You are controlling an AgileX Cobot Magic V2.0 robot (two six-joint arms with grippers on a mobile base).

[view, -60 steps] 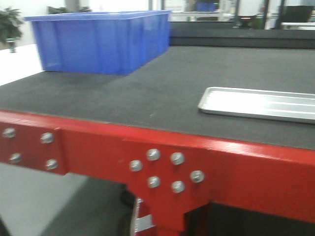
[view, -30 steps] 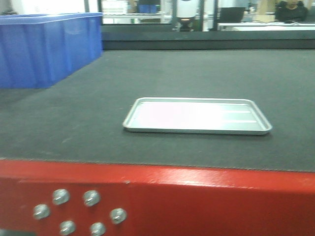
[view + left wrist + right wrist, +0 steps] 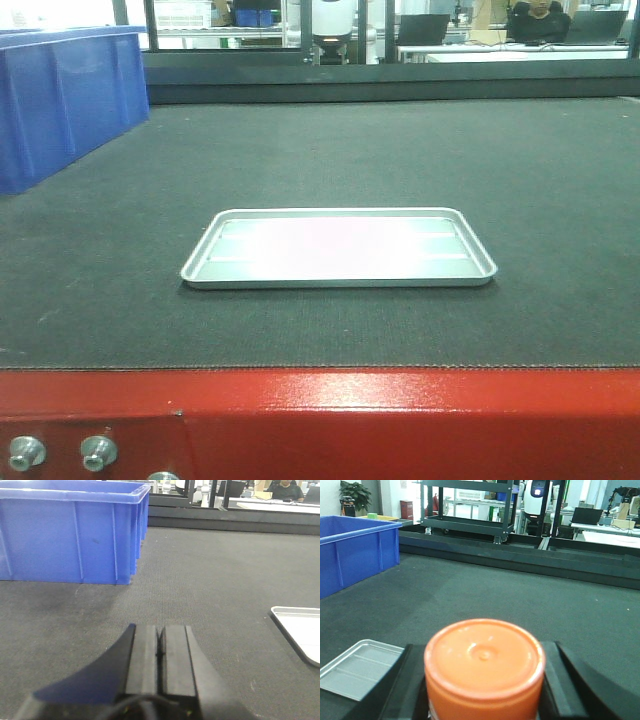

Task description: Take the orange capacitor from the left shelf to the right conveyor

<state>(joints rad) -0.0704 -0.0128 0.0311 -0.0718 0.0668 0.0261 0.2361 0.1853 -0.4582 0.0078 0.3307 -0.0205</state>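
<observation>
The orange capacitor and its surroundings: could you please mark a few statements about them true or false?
1. The right gripper holds the orange capacitor. True.
2. The left gripper is open. False: it is shut, with nothing in it.
3. The silver tray lies flat on the right conveyor. True.
4. The blue bin stands in the tray. False: it stands on the belt, apart from the tray.
</observation>
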